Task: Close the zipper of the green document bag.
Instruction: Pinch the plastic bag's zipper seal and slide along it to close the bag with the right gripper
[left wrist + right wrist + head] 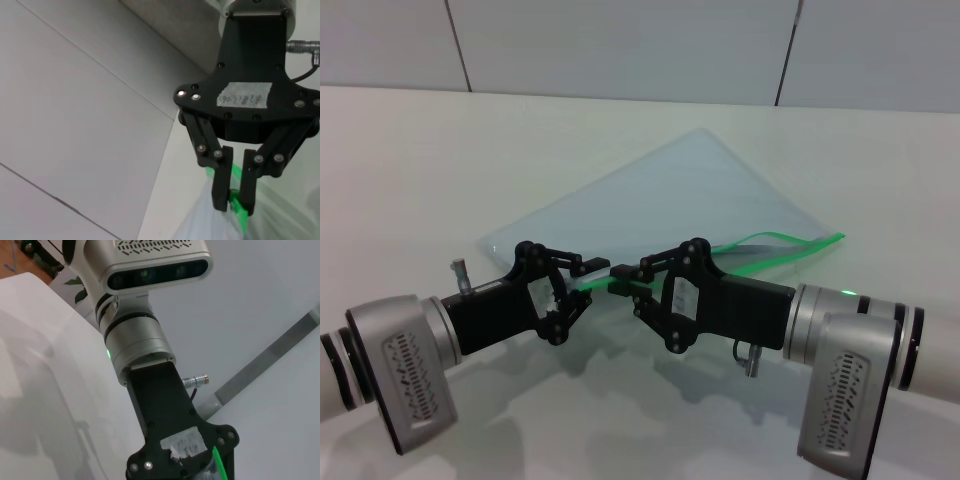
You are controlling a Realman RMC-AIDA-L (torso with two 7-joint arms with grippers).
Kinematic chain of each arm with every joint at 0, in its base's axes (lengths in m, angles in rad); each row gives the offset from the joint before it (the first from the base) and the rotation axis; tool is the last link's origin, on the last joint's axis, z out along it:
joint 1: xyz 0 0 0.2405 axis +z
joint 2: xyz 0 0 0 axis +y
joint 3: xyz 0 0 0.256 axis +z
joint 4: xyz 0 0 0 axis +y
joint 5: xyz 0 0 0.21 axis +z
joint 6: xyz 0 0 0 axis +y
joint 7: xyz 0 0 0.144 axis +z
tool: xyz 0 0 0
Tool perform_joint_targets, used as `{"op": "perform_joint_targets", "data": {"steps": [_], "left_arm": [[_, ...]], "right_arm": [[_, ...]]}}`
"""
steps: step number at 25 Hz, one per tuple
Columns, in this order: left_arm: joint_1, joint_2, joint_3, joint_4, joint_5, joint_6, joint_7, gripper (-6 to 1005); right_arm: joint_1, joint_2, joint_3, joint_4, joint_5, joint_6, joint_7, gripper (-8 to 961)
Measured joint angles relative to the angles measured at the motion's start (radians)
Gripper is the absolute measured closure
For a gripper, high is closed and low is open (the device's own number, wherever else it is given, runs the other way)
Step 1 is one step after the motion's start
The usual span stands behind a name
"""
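The green document bag (680,200) was a flat, translucent pale blue-grey pouch, and it lay skewed on the desk, one corner pointing toward twelve o'clock. Its near edge rose off the surface where I held it. The zipper (775,250), a thin bright green strip, ran along that edge from about nine o'clock to three o'clock. Toward three o'clock the strip split into two wavy lines, so it stood open there. I could not make out the slider.
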State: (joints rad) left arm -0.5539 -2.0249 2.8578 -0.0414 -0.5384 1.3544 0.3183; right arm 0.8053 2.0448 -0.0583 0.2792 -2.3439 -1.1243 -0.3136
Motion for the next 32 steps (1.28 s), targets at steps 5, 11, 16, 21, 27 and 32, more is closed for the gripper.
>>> {"op": "perform_joint_targets", "data": {"steps": [5,11,16,21,27,32], "left_arm": [[0.001,0.000,0.000,0.000,0.000,0.006,0.003,945],[0.003,0.000,0.001,0.000,0.000,0.007,0.003,945],[0.006,0.000,0.002,0.000,0.004,0.009,0.004,944],[0.011,0.001,0.002,0.000,0.009,0.009,0.004,944],[0.014,0.001,0.001,0.000,0.010,0.010,0.004,944],[0.015,0.002,0.001,0.000,0.010,0.015,0.005,944]], "right_arm": [[-0.001,0.000,0.000,0.006,0.000,0.003,-0.037,871],[-0.002,0.000,0.003,0.043,0.004,0.068,-0.099,874],[-0.017,0.000,0.028,0.050,0.005,0.072,-0.123,876],[-0.032,-0.002,0.052,0.049,0.005,0.074,-0.130,876],[-0.062,-0.003,0.099,0.043,0.005,0.077,-0.156,876],[-0.079,-0.006,0.139,0.040,0.005,0.088,-0.168,876]]}}
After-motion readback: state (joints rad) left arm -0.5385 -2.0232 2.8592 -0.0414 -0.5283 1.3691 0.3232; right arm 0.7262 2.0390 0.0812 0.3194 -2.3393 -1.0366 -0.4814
